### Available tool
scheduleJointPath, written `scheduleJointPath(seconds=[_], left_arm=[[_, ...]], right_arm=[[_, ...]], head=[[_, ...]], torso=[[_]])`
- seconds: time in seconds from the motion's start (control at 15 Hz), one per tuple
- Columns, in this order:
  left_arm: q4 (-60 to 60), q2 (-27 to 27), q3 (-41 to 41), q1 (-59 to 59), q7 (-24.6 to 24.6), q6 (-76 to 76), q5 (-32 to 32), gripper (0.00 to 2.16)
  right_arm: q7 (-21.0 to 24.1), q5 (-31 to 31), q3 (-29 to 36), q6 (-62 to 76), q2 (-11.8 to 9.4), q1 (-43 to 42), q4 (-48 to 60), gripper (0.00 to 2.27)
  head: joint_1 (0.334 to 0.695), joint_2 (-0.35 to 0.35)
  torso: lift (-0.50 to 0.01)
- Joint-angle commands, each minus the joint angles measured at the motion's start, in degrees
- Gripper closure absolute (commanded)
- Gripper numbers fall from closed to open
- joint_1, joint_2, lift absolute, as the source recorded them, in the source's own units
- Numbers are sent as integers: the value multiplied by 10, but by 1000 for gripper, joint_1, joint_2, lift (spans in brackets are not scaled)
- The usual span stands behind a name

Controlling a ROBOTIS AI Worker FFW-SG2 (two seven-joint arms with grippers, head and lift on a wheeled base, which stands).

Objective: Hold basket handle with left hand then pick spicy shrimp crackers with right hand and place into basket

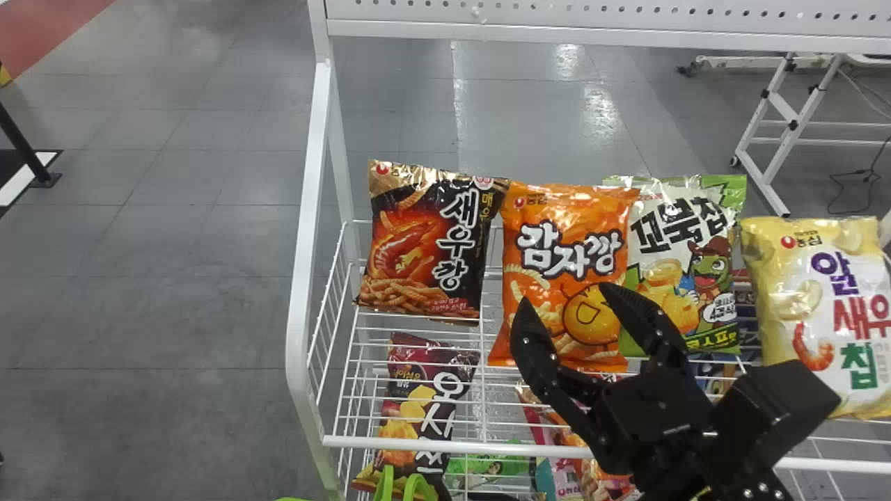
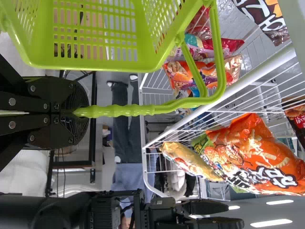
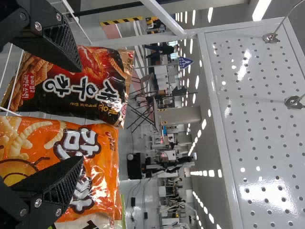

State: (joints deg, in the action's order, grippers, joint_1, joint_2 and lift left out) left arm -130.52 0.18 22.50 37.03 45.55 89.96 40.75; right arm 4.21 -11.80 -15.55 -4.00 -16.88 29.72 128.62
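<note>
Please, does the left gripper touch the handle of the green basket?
Touching. The left wrist view shows it: the jaws of the left gripper are closed on the green handle, with no gap between.

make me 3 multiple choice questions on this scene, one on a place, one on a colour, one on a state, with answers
1. Where are the spicy shrimp crackers in the upper row of bags?
A) right end
B) left end
C) second from the right

2. What colour is the basket?
A) lime green
B) red
C) blue

3. How are the fingers of the right gripper?
A) shut on a bag
B) shut on the basket's rim
C) open, holding nothing

Key:
1 B: the head view shows the orange bag and the others to their right.
2 A: its wall is lime green in the left wrist view.
3 C: the right wrist view shows them spread wide, with nothing gripped.
</note>
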Motion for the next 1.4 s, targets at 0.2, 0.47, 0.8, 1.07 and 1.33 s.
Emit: scheduleJointPath(seconds=[0.2, 0.47, 0.8, 1.07, 1.33], left_arm=[[0, -3, 0, 1, 1, 1, 0, 1895], [1, -3, 1, 1, 2, 1, 0, 1895], [0, -3, 1, 1, 2, 1, 0, 1895], [1, -3, 5, 4, 3, 1, 0, 1895], [4, -3, 6, 4, 2, 1, -1, 1895]], right_arm=[[0, 0, -4, 0, 0, -3, -5, 181], [0, 0, -5, 2, 1, -4, -6, 181], [0, 23, -43, -2, 15, -49, -51, 181], [5, 44, -84, -2, 40, -111, -108, 181], [27, 61, -113, -5, 66, -164, -169, 181]], head=[[695, -21], [695, -16], [695, -2], [695, 62], [695, 125]], torso=[[-37], [-37], [-37], [-37], [-37]])
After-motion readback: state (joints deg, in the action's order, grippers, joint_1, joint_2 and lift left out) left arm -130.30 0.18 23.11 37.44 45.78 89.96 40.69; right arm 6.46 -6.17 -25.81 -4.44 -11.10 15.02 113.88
